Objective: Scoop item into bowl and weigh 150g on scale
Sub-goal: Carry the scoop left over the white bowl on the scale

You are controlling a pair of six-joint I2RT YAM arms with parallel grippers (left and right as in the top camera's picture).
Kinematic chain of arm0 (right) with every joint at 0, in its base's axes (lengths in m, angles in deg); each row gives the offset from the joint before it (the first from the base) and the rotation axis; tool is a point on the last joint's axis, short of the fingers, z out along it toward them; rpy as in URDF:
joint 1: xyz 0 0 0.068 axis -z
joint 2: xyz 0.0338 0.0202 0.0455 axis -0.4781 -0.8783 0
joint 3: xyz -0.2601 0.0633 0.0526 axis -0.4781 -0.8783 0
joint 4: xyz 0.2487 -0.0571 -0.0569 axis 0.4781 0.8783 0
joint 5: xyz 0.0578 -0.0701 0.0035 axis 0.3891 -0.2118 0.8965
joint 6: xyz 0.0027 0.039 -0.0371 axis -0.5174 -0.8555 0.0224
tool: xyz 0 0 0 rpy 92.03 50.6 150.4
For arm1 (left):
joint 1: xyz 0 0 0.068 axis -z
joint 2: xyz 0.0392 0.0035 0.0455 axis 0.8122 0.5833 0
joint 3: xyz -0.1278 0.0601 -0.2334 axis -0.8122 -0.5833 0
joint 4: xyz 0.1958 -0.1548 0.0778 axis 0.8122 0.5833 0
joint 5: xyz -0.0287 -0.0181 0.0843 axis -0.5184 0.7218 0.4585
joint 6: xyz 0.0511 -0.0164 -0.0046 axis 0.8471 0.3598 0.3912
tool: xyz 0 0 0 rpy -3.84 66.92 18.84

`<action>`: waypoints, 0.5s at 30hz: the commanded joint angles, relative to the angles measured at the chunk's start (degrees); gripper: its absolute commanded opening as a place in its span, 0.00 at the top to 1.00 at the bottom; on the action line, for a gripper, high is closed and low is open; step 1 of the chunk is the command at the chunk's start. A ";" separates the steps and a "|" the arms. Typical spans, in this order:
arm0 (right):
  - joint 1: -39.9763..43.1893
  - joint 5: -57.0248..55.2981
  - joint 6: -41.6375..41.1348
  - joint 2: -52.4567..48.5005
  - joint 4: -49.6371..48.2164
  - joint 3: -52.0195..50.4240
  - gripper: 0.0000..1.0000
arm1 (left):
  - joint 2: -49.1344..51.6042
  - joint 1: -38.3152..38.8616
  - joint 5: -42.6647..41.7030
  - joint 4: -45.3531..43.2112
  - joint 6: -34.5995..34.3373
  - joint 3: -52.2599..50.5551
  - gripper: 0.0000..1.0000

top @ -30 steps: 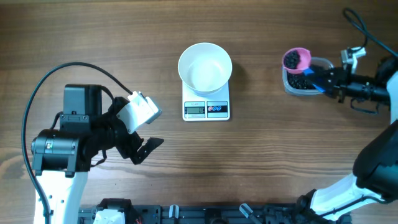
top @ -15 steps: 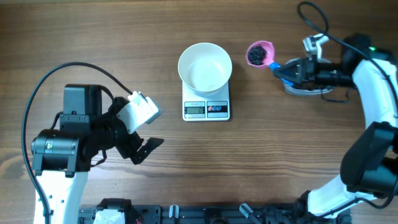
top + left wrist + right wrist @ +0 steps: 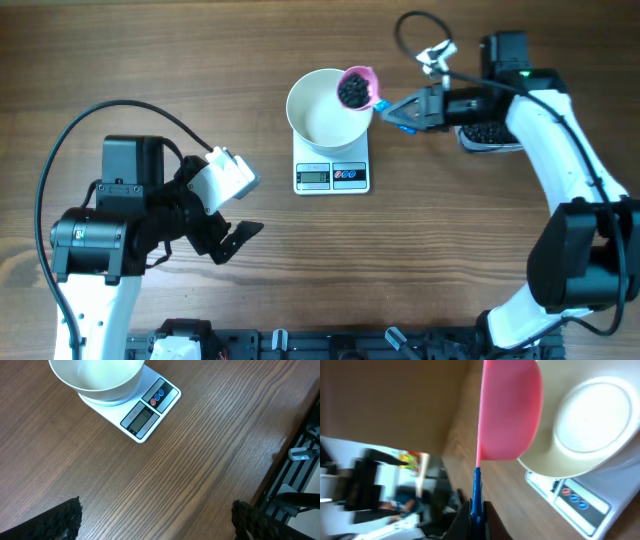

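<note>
The right gripper [image 3: 398,108] is clamped tight on the thin blue handle [image 3: 477,491] of a pink scoop [image 3: 357,87], reaching in from 3 o'clock; the scoop's cup hangs over the white bowl [image 3: 303,122] at about 2 o'clock on its rim, carrying a small dark heap of beads [image 3: 351,92]. The beads look tiny, hard and round, so I judge they will pour like loose shot, roll freely and bounce off the hard bowl wall; a slow tilt low over the middle should suit better than a quick tip. The scoop seems light, stiff plastic, and the narrow handle is the only sensible hold, though it may twist between the pads if knocked. The bowl appears empty and merely rests on the scale [image 3: 332,176], so a nudge to its rim could shift it or upset the reading; the display shows 0. The rest of the beads sit in a clear tub [image 3: 468,143] at 3 o'clock of the bowl, mostly hidden under the arm. The left gripper [image 3: 238,240] stands wide open, holding nothing, at 8 o'clock from the scale and well apart. The bench [image 3: 210,450] is smooth wood grain, level, with bare stretches on both sides of the scale; spilled beads would likely run far.
</note>
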 commanded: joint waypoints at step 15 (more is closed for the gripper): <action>-8.37 -25.51 6.82 1.64 -7.28 -0.33 0.96 | -0.02 0.24 -0.07 -0.17 1.29 1.14 0.00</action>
